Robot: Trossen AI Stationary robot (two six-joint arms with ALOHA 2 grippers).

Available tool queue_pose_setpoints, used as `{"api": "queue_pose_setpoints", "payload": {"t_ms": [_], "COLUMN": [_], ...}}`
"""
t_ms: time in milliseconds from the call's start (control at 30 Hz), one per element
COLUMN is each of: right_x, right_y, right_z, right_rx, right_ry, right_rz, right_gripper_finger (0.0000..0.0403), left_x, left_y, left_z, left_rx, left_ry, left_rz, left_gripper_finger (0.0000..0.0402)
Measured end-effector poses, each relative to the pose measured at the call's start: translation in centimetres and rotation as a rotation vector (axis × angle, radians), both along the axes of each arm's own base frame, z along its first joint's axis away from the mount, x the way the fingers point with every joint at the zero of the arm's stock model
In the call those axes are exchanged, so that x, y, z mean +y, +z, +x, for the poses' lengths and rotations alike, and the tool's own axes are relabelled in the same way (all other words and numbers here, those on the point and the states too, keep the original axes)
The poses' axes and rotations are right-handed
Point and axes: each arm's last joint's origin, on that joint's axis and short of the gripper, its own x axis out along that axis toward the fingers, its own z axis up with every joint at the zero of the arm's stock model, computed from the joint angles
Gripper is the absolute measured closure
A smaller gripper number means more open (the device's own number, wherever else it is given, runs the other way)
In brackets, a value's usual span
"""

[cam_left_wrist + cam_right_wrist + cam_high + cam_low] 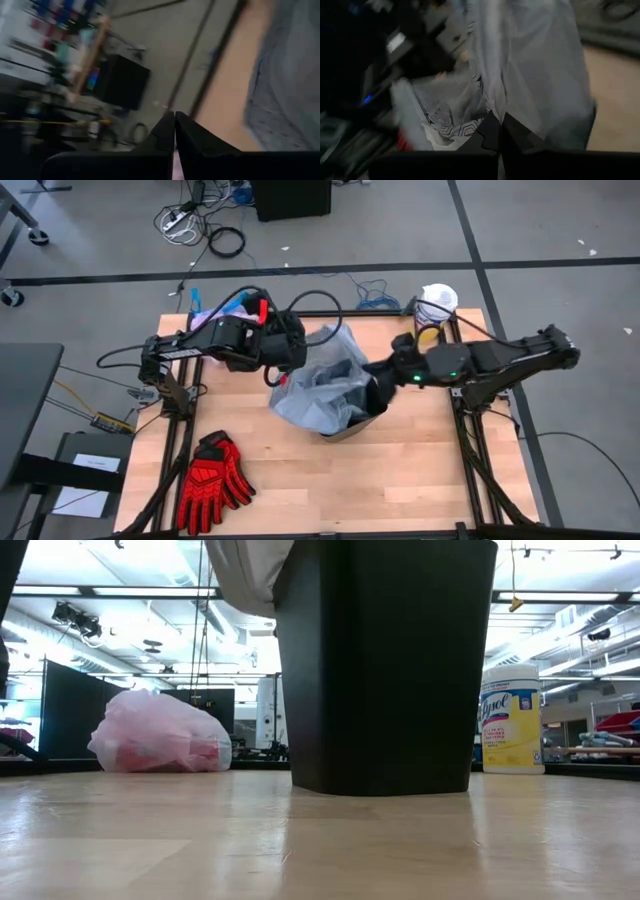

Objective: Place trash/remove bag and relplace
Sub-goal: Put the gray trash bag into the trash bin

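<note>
Nearest to us in the low view is the bare light-wood tabletop [150, 840], w/ the black plastic waste bin [385, 665] standing upright on it, mid-table. From above we see the grey-blue plastic liner [325, 380] bunched over that bin, spilling toward the left arm's side; a fold of it hangs over the rim in the low view.

On the near left corner of the table, seen from above, lie the red-and-black work gloves [210, 485], well apart from the bin.

The left gripper [283, 352] sits at the liner's left edge. Its wrist cam shows the two dark fingers pressed together w/ only a hairline slit; liner fabric lies beside them, but we can't tell if any is pinched. The right gripper [383, 375] is at the liner's right side, over the bin rim. Its fingers are closed too, and grey-blue plastic hangs right at the tips; whether it's actually gripped we can't tell.

Farther back, the thin translucent pink bin bag [160, 733], full & tied, rests on the table's far left edge. At the far right stands the yellow wipes tub w/ white lid [511, 718], upright, near the right arm's base.
</note>
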Motion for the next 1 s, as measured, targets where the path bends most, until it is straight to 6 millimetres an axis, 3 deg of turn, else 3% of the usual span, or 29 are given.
{"api": "queue_pose_setpoints", "payload": {"t_ms": [167,467,833,1000], "right_x": [0.2,0.6,1.0,1.2], "right_y": [-0.3,-0.6,0.5,0.8], "right_z": [-2.0,-4.5,-6.6,-7.5], "right_rx": [0.094,0.207,0.159,0.142], "right_ry": [0.123,0.156,0.233,0.281], "right_rz": [0.069,0.005,-0.069,-0.092], "right_gripper_finger": [0.0403,0.0403,0.0403,0.0403], "left_x": [-0.5,-0.7,-1.0,-0.7], "left_y": [-0.4,-0.2,-4.2,-5.0], "left_z": [0.3,1.0,2.1,1.5], "left_rx": [-0.03,-0.198,-0.247,-0.298], "left_ry": [-0.076,-0.034,0.121,0.263], "left_rz": [-0.202,-0.243,-0.358,-0.398], "left_gripper_finger": [0.0379,0.0378,0.0378,0.0378]}}
